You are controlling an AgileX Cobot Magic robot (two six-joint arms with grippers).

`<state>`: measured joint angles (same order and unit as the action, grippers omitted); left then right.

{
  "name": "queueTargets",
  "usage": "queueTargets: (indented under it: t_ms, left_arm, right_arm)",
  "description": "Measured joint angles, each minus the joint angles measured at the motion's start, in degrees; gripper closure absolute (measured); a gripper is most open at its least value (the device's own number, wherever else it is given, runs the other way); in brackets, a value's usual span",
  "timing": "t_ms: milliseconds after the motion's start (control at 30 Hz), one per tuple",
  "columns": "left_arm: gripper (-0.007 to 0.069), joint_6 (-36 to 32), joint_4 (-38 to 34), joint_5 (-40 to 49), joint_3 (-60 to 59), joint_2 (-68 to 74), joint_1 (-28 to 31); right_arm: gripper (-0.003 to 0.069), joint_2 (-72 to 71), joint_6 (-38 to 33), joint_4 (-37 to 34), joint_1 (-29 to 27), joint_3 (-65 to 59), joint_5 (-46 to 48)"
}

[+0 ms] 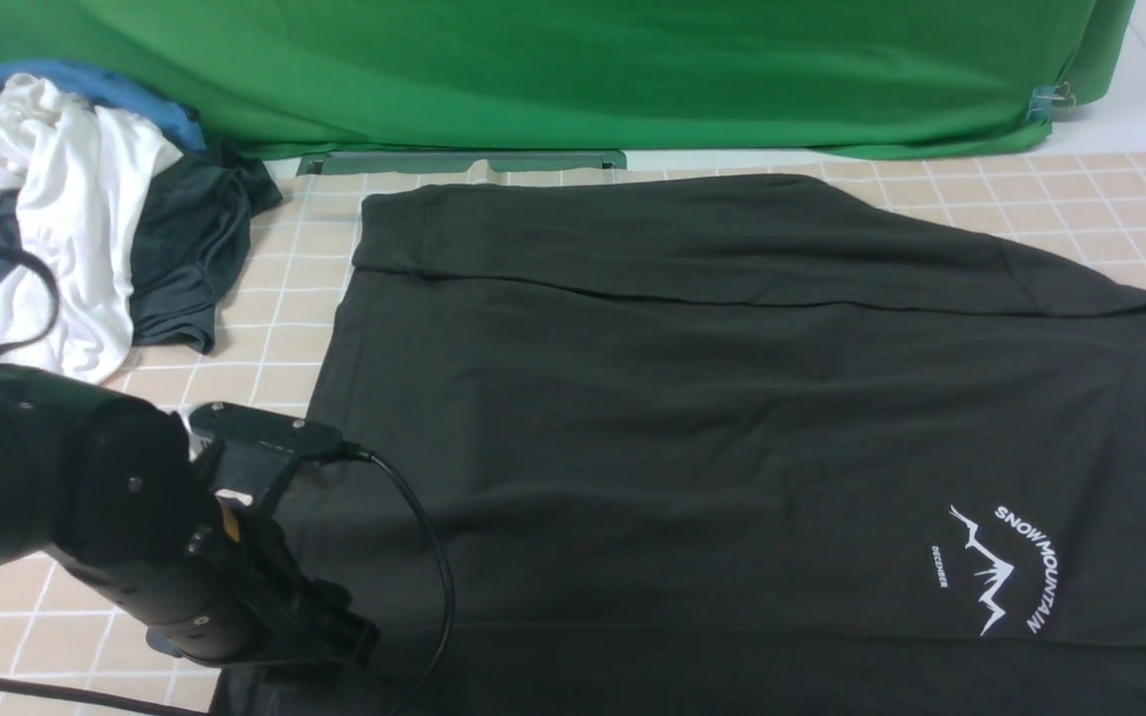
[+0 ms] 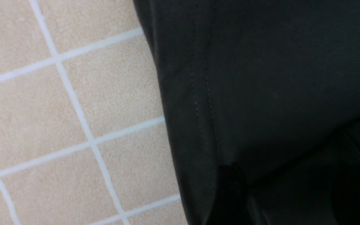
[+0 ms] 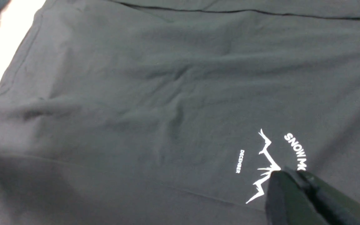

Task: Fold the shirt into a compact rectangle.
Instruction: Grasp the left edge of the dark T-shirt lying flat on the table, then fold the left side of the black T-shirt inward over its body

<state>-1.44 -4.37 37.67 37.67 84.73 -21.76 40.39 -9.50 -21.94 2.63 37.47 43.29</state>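
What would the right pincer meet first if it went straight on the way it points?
Most likely the shirt, at its white mountain print; the shut right pincer aims down at it, though the gap is unclear.

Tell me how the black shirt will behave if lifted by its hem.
Likely floppy: the shirt lies in soft wrinkles with its far side folded over, so it should sag from one grip. Probably light; the fabric looks thin. Pushed, it may bunch on the checked mat rather than slide.
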Motion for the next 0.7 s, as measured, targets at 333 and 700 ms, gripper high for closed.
queueTargets:
  t_ms: [333, 700]
  left_arm:
    - [0.0256, -2.9, -3.5, -1.0, 0.2, 3.3, 0.0]
    - [0.0592, -3.5, -5.3, 5.1, 0.2, -1.7, -0.1]
  right_arm:
    - [0.0605, 0.0, -0.1, -0.4, 0.0, 0.1, -0.3]
    - [0.0588, 0.0, -0.2, -0.5, 0.0, 0.1, -0.3]
